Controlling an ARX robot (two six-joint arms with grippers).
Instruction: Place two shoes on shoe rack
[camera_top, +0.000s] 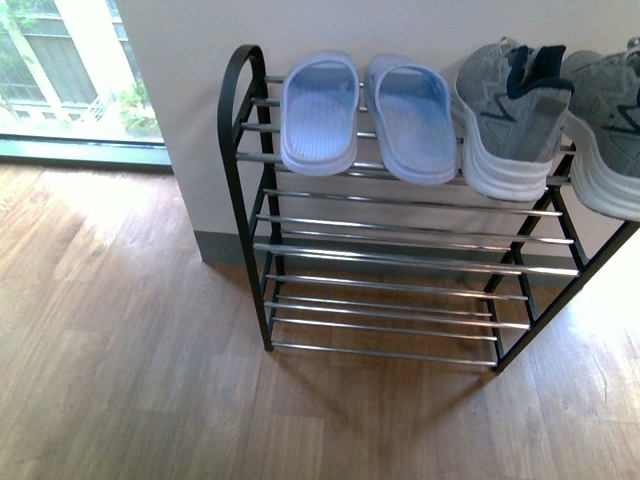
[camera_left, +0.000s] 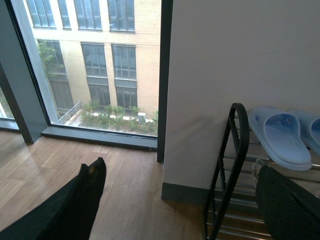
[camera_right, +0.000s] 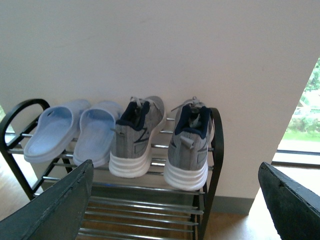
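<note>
The shoe rack (camera_top: 245, 180) stands on the floor (camera_top: 110, 350) at my 1 o'clock, its back to the wall (camera_top: 180, 110). On its top shelf 4 shoes lie in a row, toes toward the wall: 2 slides (camera_top: 320, 110) at the 9 o'clock end, 2 sneakers (camera_top: 515, 120) at the 3 o'clock end. The inner slide touches the nearer sneaker. The lower shelves (camera_top: 390, 290) sit beneath. A window (camera_top: 70, 70) lies at 10 o'clock, beyond the wall's edge.

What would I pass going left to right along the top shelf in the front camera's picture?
Black end frame of the shoe rack → first blue slide → second blue slide → first grey sneaker → second grey sneaker, cut off at the picture's edge.
</note>
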